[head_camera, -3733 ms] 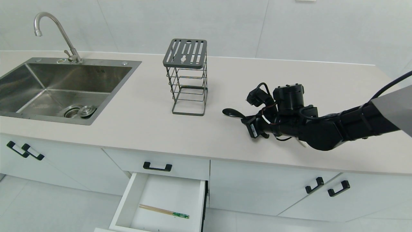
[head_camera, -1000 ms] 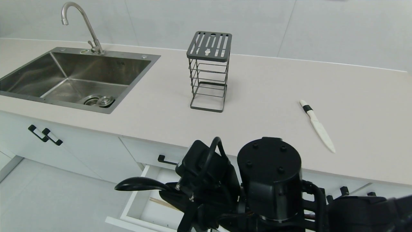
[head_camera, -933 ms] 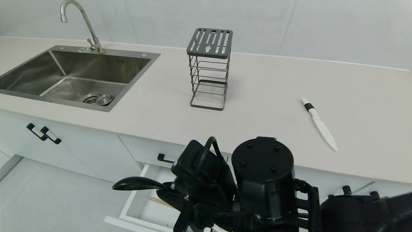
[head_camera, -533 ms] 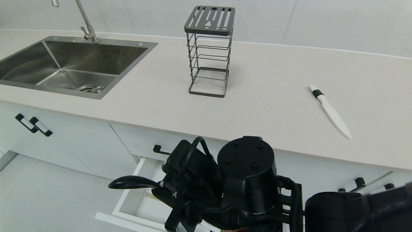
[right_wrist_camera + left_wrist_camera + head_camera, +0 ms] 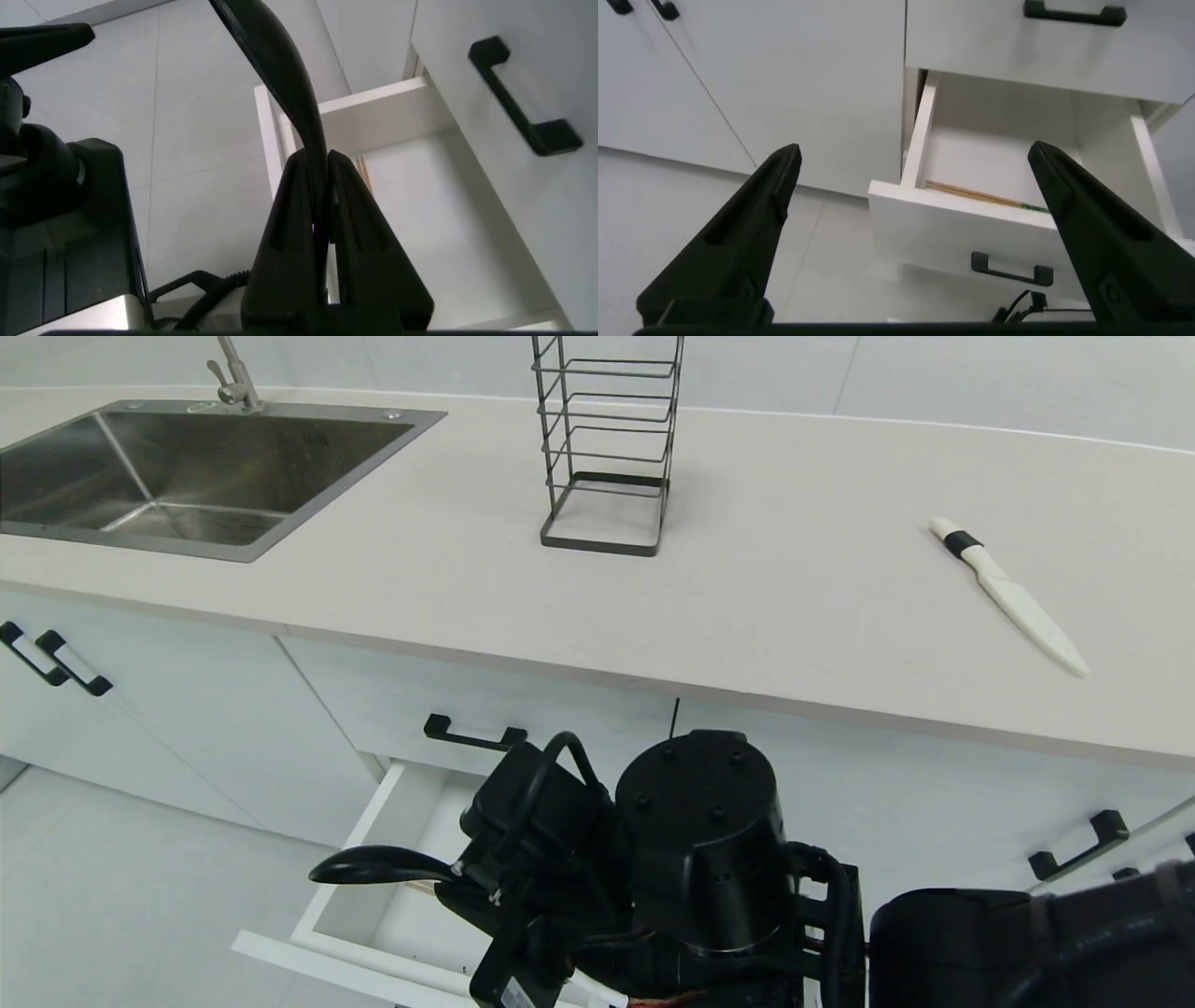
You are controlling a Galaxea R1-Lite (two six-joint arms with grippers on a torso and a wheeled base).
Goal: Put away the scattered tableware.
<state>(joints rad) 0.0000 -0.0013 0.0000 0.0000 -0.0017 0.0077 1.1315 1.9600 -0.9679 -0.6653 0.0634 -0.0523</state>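
Currently R gripper [image 5: 320,166] is clamped tight on the handle of a black spoon [image 5: 381,865], bowl pointing toward robot's left, held in the air over the open drawer [image 5: 280,947] and below counter level. L gripper [image 5: 912,163] has fingers spread wide w/ nothing btwn them, hanging in front of the same drawer. Inside it, chopsticks [image 5: 982,195] lie crosswise near the front wall. A closed drawer front w/ black handle [image 5: 464,737] sits directly above, so that front and the countertop [image 5: 794,579] edge close in from above. On counter: white knife [image 5: 1008,597] w/ black band lies flat toward robot's right, well apart from the wire rack [image 5: 605,457] at centre; sink [image 5: 187,467] at far left. Cabinet doors w/ black pulls [image 5: 51,658] stand left of the drawer. Nearest edges to the spoon are the drawer's left side wall and front lip; tiled floor [image 5: 112,877] lies in front & to the left of the drawer
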